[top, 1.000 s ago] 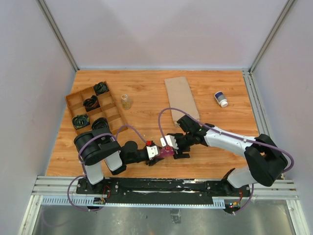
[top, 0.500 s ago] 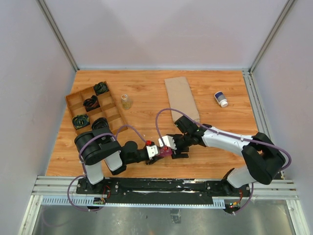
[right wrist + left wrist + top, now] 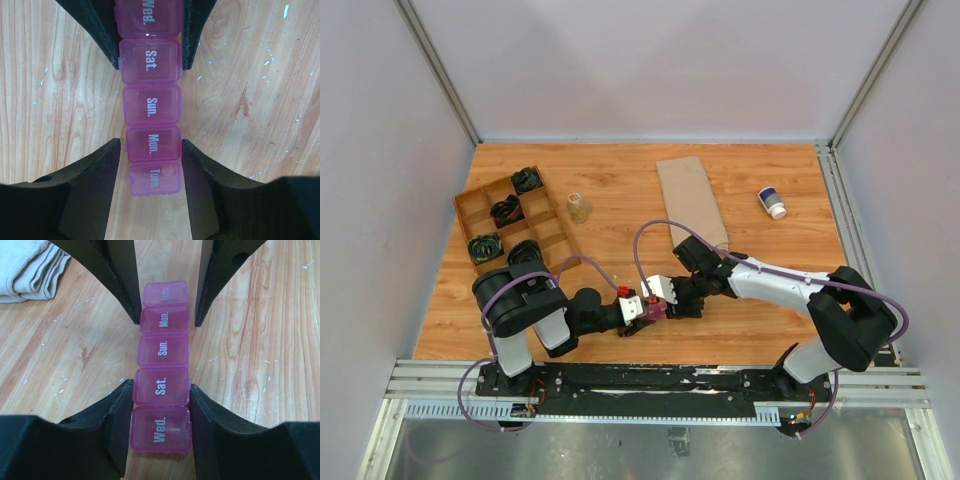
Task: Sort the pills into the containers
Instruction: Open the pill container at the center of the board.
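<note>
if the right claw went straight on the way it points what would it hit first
The translucent magenta-pink plastic pill strip already lies inside the right claw, so likely the wooden table top just below; heights are hard to judge.

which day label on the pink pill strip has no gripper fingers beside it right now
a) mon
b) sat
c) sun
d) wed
c: the Sun. compartment lies bare in the middle of the containers; the left gripper clamps the strip at Sat. and Wed., and the right gripper straddles Mon. and Tues. with its jaws open.
</note>
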Controlling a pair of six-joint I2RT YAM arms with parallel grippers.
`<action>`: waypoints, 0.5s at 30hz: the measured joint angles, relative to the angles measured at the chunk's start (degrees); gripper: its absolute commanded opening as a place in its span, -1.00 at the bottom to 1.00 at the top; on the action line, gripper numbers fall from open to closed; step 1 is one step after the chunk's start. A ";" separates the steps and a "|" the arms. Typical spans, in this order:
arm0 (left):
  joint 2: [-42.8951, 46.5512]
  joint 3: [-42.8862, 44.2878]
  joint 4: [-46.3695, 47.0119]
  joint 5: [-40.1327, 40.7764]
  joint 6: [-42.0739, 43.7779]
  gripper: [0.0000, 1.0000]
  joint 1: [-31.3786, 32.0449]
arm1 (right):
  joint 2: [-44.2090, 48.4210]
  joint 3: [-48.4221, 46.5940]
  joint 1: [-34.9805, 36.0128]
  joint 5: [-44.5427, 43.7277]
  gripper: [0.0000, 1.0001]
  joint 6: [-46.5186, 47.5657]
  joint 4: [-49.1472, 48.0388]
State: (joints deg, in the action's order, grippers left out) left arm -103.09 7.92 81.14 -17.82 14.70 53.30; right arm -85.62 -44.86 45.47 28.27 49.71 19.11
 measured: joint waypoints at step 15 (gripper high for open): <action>0.02 -0.11 0.04 -0.76 -0.15 -0.99 -0.02 | -0.28 -1.18 -0.52 0.92 -0.43 -1.99 1.20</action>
State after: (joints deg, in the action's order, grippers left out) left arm -103.07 7.81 81.19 -18.59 14.55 53.28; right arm -85.91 -46.04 44.95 29.19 47.72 20.32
